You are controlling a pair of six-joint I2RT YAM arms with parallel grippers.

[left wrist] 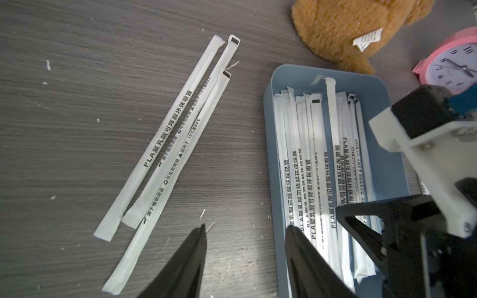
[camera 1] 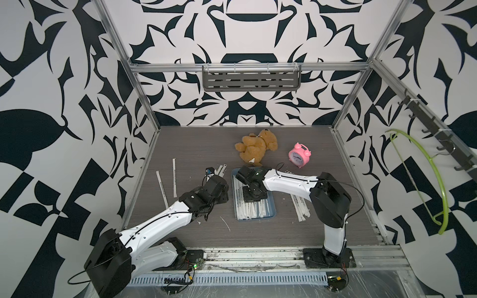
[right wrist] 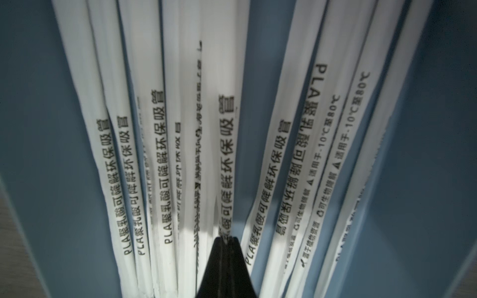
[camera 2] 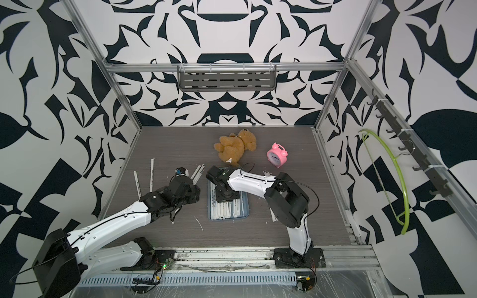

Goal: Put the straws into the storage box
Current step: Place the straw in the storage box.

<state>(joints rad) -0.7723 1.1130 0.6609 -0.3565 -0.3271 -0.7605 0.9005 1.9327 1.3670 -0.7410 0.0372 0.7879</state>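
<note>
at centre of a top view, the storage box (camera 1: pixel 272 209) holds many straws (right wrist: pixel 227 129) lengthwise; the closed right gripper (right wrist: pixel 227 238) dips among them, perhaps tidying. the open left gripper (left wrist: pixel 246 228) hovers by three loose straws (left wrist: pixel 167 144).

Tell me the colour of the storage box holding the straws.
Blue-grey, clearest in the left wrist view, where the storage box holds white straws.

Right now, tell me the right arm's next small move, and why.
Probably open the right gripper. Its jaws look shut on one straw, held low inside the storage box and lined up with the other straws lying there, so letting go should drop it among them.
</note>
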